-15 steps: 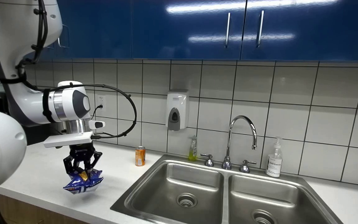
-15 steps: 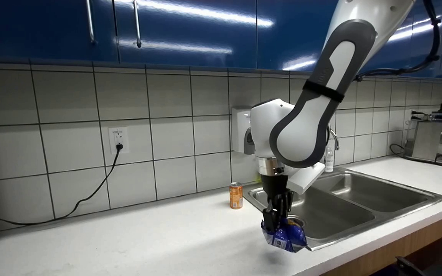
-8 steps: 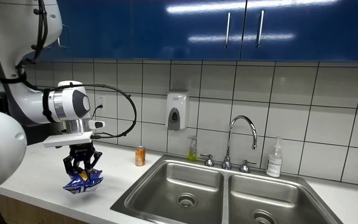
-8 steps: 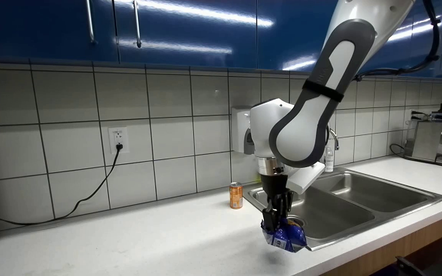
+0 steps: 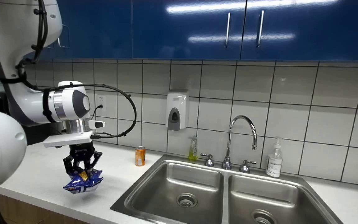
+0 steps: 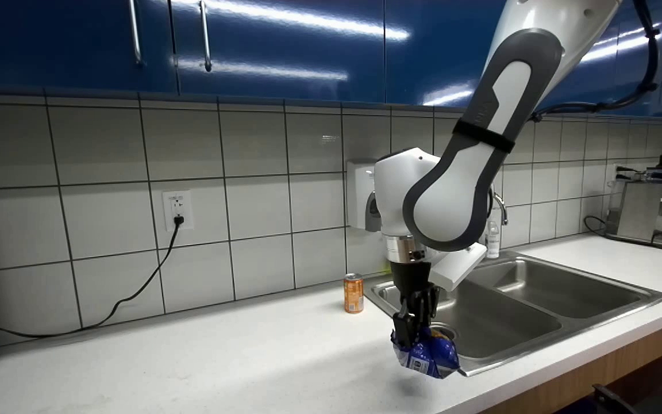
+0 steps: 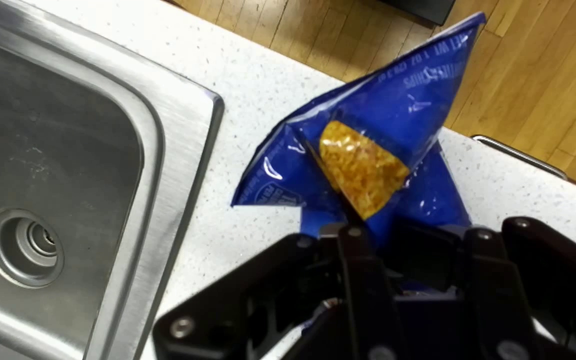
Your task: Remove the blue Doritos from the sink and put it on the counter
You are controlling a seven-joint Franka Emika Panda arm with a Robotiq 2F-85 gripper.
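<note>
The white desk (image 6: 193, 356) is stretched beneath the pincer (image 5: 80, 173), and the steel sink (image 5: 225, 199) is set into it, near the pincer and to one side. The pincer is held above the desk, clenched on the crumpled blue chip bag (image 7: 368, 150), which is hung below it, outside the sink and seemingly just clear of the desk, as is suggested by the shadow (image 6: 416, 386) under it. The taking out of the sink can be judged done; only the setting down remains. For this, the pincer should be lowered straight and slowly until the bag's lower corners are met by the desk, and pressing should be avoided, since brittle contents could be crushed. A slight shift inward might be made first, as one corner of the bag is seen, in the wrist view, past the desk's outer edge. The grip should then be eased gradually and the pincer raised straight, so that no slippery film is snagged. The orange can (image 5: 140, 156), stood apart from the pincer, need not be disturbed.
</note>
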